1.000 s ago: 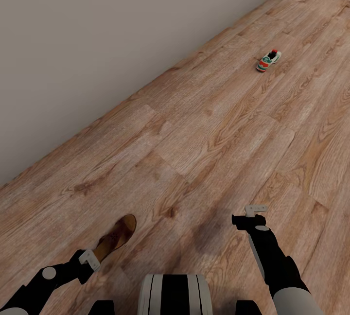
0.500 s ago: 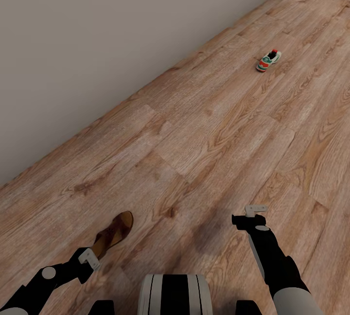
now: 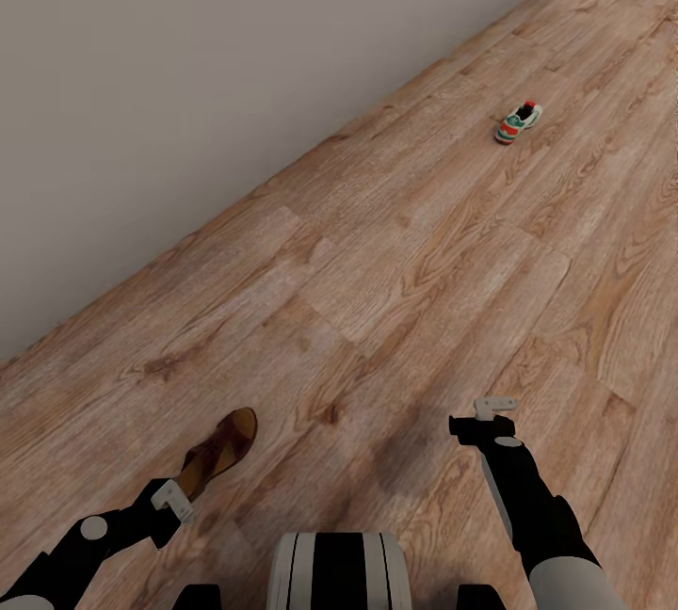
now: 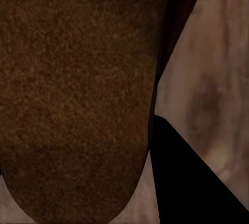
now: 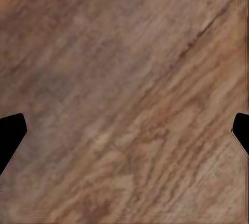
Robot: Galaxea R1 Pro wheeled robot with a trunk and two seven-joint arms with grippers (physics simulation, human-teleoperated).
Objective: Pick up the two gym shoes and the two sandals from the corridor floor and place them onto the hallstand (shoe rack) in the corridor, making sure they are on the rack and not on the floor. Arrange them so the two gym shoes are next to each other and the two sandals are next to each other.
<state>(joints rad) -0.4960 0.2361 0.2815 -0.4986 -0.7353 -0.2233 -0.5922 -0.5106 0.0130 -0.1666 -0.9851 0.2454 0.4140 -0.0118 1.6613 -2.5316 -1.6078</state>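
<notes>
Head camera has shifted a bit since half a second ago: the far gym shoe (image 3: 519, 121) and the wall (image 3: 188, 73) edge sit slightly lower in the head view, arms and sandal (image 3: 220, 453) hold the same spots. A full second back the sandal stood tilted up with its sole edge showing; now it lies with the dark straps visible, as it did at the half-second mark

Left gripper (image 3: 174, 501) is low at the left of the head view, pale fingertip tabs right at the heel end of the sandal. Left wrist view is mostly brown grainy sandal (image 4: 78, 94) surface very close to the lens, one black finger (image 4: 192, 182) beside it and floor (image 4: 212, 79) behind. Looks closed on the sandal at the heel, toe end pointing away from the robot, but the contact itself is hidden

Right gripper (image 3: 482, 417) hangs over bare floor (image 3: 395, 243) at the right, well apart from both shoes. Right wrist view shows both finger tips (image 5: 10, 133) at opposite edges with only wood planks (image 5: 124, 99) between them: spread wide, nothing held

Gym shoe rests on the floor far ahead, right of centre, near the wall line, well apart from both grippers. White with green and red-orange patches; too small to tell more

Robot's striped trunk (image 3: 339, 572) shows at the bottom centre between the arms
</notes>
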